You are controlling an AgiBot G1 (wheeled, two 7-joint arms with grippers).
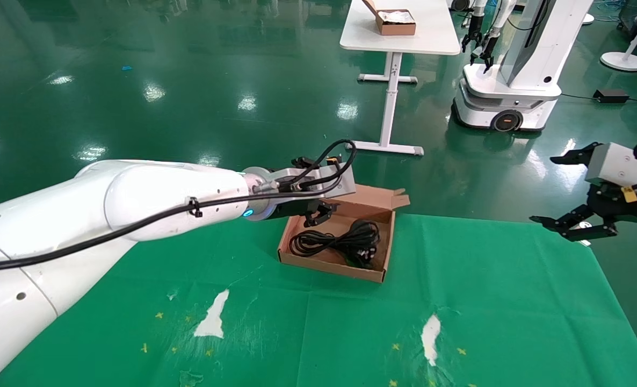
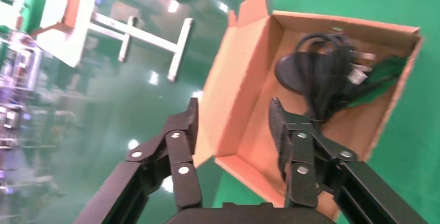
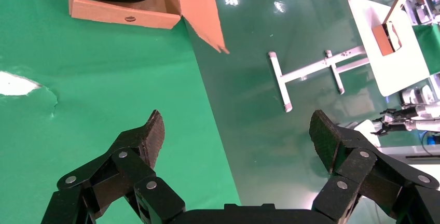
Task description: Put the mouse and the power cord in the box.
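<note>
My left gripper (image 1: 318,214) hangs over the box's (image 1: 373,277) far-left corner, fingers (image 2: 187,125) spread moderately, holding nothing; one finger sits outside the lid flap (image 2: 228,89), the other over the floor inside. Cord (image 1: 334,241) lies coiled in the box, plug toward the right wall. Mouse (image 2: 293,71) rests inside too, touching the cord, beside the green scrap (image 2: 384,76). Box sits on the green table (image 1: 485,301) near its far edge. My right gripper (image 1: 557,188) hovers wide open off the table's far-right corner, empty.
</note>
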